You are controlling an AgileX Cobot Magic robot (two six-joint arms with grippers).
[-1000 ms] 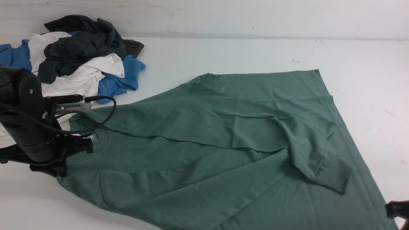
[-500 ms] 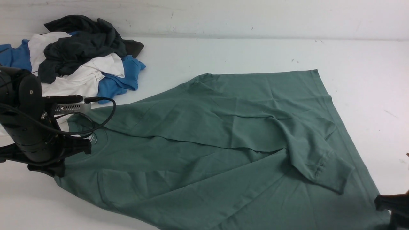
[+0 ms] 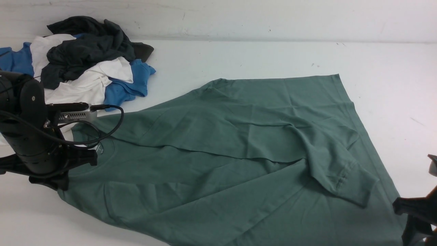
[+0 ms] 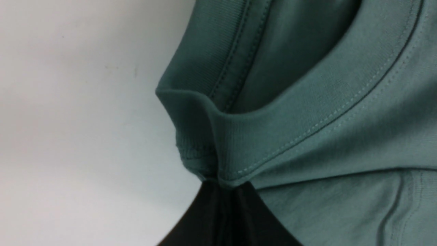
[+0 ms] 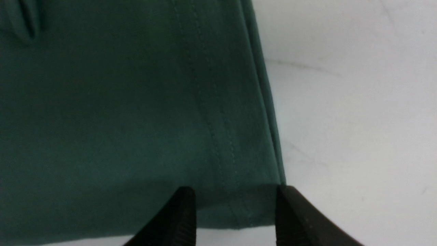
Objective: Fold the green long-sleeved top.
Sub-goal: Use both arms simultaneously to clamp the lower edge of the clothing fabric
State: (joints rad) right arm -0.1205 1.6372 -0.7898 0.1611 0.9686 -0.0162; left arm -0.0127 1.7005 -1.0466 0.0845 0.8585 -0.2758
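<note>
Fingers (image 5: 177, 218) of right gripper (image 5: 234, 194) parted wide at the hem; left gripper (image 4: 225, 191) pinched tight onto the collar.
Newly slid in at lower right and opened, straddling a hem corner of the green long-sleeved top (image 3: 239, 136), spread across centre frame; probably readying a grab for the next fold. White scuffed table (image 3: 239, 58) beneath, clothes heap (image 3: 85, 61) upper left, pale wall (image 3: 239, 17) behind.
</note>
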